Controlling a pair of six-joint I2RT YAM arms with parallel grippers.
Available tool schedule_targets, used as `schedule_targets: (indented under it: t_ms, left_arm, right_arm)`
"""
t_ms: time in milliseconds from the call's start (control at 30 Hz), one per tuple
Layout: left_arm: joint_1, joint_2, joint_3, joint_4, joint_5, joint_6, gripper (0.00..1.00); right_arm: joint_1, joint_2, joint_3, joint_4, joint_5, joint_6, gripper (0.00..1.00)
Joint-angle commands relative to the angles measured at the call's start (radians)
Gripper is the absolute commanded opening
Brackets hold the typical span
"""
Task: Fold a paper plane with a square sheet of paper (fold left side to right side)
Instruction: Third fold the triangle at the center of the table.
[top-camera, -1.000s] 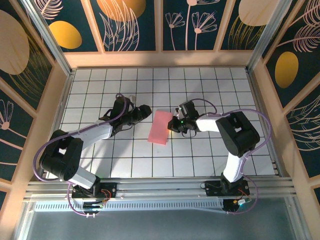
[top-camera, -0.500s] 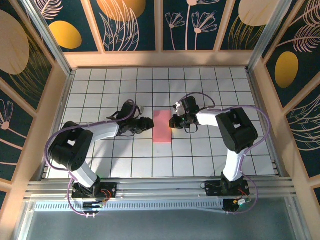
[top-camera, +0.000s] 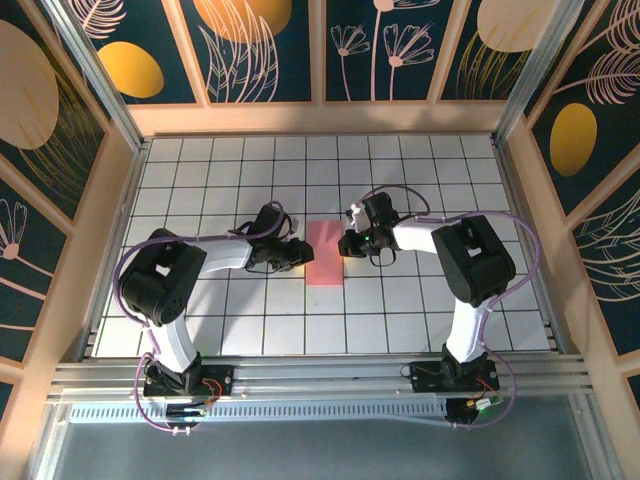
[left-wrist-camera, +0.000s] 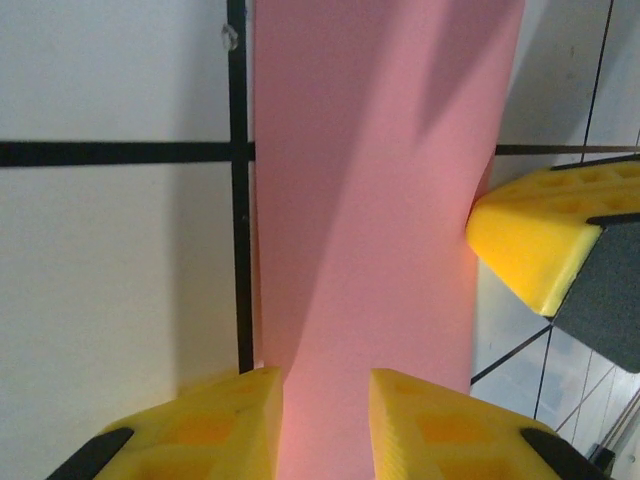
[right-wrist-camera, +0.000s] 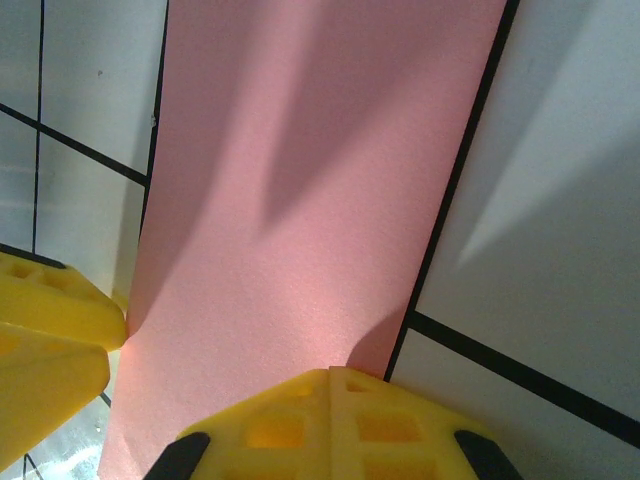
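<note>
Nothing to read on my bench.
I find 0 letters, numbers, labels or brand marks. The square sheet of paper (top-camera: 323, 255) is plain pink on the face I see, the white grid tiles (top-camera: 400, 320) carry only black lines, and the wall panels (top-camera: 260, 50) show painted leaves and ovals, no words.
</note>
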Motion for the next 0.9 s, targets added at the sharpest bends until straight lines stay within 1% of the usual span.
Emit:
schedule_targets:
  t_ms: [0,33,267,433,733,867]
  left_arm:
    - [-0.005,0.022,0.028,-0.037,-0.008,0.018,0.31]
    - [-0.005,0.021,0.030,-0.044,-0.015,0.019,0.33]
    - [-0.005,0.004,0.044,-0.104,-0.081,0.038,0.34]
    - [-0.009,0.022,0.045,-0.098,-0.062,0.039,0.33]
    - [-0.023,0.051,0.034,0.002,0.030,0.000,0.30]
    - [-0.026,0.043,0.035,0.010,0.036,-0.005,0.29]
  right_arm:
    - [-0.001,0.029,-0.016,-0.070,0.055,-0.026,0.00]
    - [-0.001,0.027,-0.017,-0.070,0.056,-0.026,0.00]
    - [-0.001,0.028,-0.023,-0.072,0.068,-0.028,0.00]
    - [-0.001,0.028,-0.024,-0.072,0.073,-0.029,0.00]
    - [-0.001,0.027,-0.025,-0.073,0.078,-0.029,0.00]
    - [-0.001,0.025,-0.031,-0.070,0.076,-0.026,0.00]
